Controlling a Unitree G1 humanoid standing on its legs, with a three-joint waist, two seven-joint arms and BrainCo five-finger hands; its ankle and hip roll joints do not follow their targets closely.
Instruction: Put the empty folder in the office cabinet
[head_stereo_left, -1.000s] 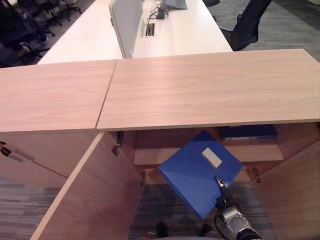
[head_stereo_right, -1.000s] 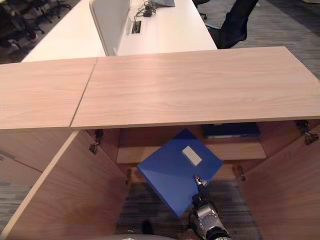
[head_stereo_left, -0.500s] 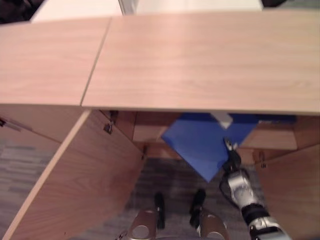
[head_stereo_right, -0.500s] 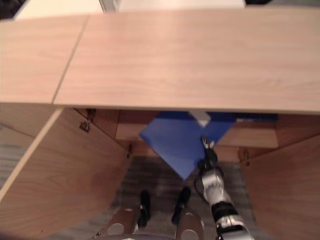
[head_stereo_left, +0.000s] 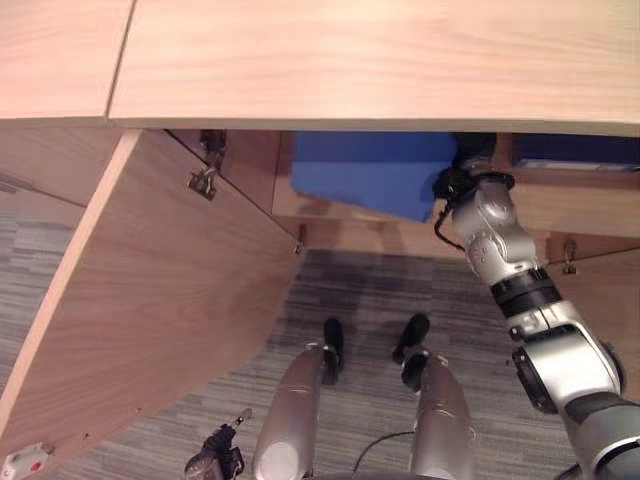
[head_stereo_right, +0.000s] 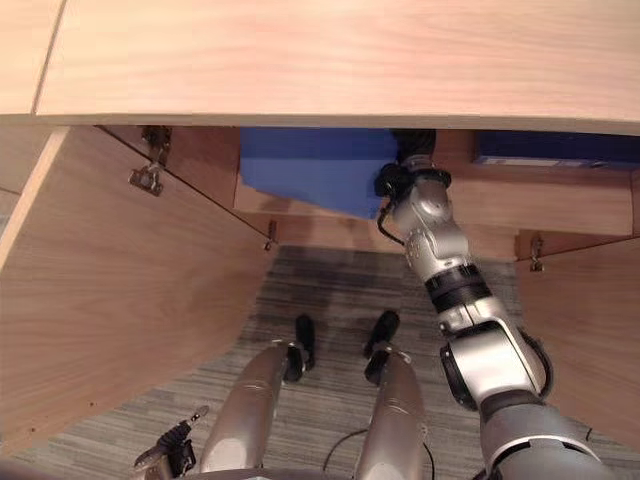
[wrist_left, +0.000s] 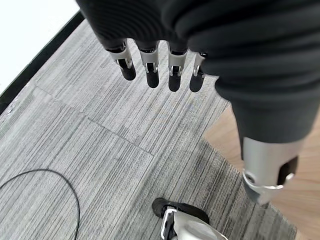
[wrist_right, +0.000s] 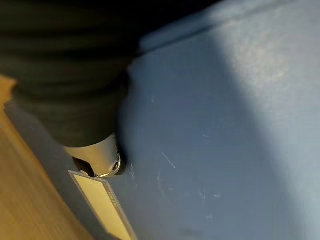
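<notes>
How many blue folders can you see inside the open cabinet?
2: one blue folder on the shelf by the right hand, another farther right. The cabinet top may hide more.

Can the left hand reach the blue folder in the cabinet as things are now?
Probably not at once: the left hand hangs open over the carpet, while the blue folder sits on the shelf under the cabinet top, with the right hand at it.

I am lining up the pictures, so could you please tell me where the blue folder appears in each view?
Left eye view: blue folder under the cabinet top, beside the right hand.
Right eye view: same place.
Left wrist view: carpet past the left hand.
Right wrist view: close up.
Shared landmark: the cabinet top.
</notes>
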